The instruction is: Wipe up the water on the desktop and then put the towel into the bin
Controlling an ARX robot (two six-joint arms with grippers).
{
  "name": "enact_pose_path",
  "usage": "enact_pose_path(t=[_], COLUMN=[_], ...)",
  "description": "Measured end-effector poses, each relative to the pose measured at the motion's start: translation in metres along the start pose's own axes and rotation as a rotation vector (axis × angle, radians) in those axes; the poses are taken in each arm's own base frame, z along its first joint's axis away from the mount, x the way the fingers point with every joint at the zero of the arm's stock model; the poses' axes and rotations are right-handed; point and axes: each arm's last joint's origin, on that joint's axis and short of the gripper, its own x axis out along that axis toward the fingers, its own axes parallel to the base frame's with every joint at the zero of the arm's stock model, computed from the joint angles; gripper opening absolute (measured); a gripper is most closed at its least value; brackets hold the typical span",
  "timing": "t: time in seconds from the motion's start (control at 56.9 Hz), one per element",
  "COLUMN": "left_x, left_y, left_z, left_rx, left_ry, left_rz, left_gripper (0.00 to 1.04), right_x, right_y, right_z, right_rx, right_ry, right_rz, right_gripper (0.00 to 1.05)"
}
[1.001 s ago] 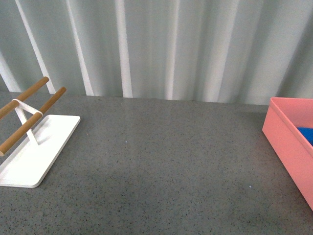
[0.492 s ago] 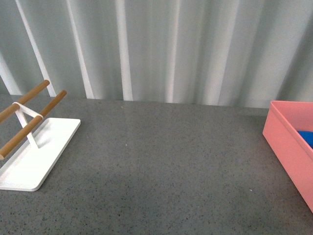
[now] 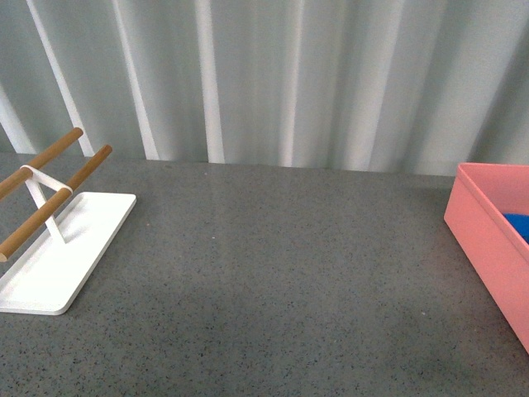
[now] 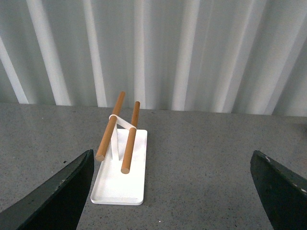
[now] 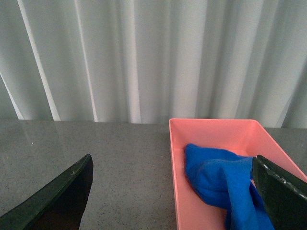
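Note:
The bright blue towel (image 5: 220, 184) lies crumpled inside the salmon-pink bin (image 5: 177, 158); in the front view only a blue corner (image 3: 518, 223) shows in the bin (image 3: 483, 240) at the right edge. The dark grey speckled desktop (image 3: 273, 273) shows no water that I can make out. My right gripper (image 5: 172, 191) is open and empty, its dark fingers (image 5: 57, 196) spread, one over the desktop and one over the towel. My left gripper (image 4: 175, 191) is open and empty above the desktop. Neither arm shows in the front view.
A flat white tray (image 3: 58, 265) with two wooden rods (image 3: 50, 211) on a white stand sits at the left; it also shows in the left wrist view (image 4: 120, 177). A pale pleated curtain (image 3: 273, 74) closes off the back of the desktop.
The front view has wobbled slightly up and back down. The towel, bin and tray keep their places.

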Motion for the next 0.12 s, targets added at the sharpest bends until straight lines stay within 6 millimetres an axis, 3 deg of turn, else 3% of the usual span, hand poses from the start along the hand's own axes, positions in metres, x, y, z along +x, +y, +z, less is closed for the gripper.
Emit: enact_pose_path(t=[0.123], left_x=[0.0], left_y=[0.0], left_z=[0.0], left_rx=[0.0], left_ry=[0.0], left_rz=[0.0], left_gripper=[0.98], right_x=[0.0], right_y=[0.0], right_z=[0.0], right_rx=[0.0], right_ry=[0.0], right_rz=[0.0], right_gripper=[0.98])
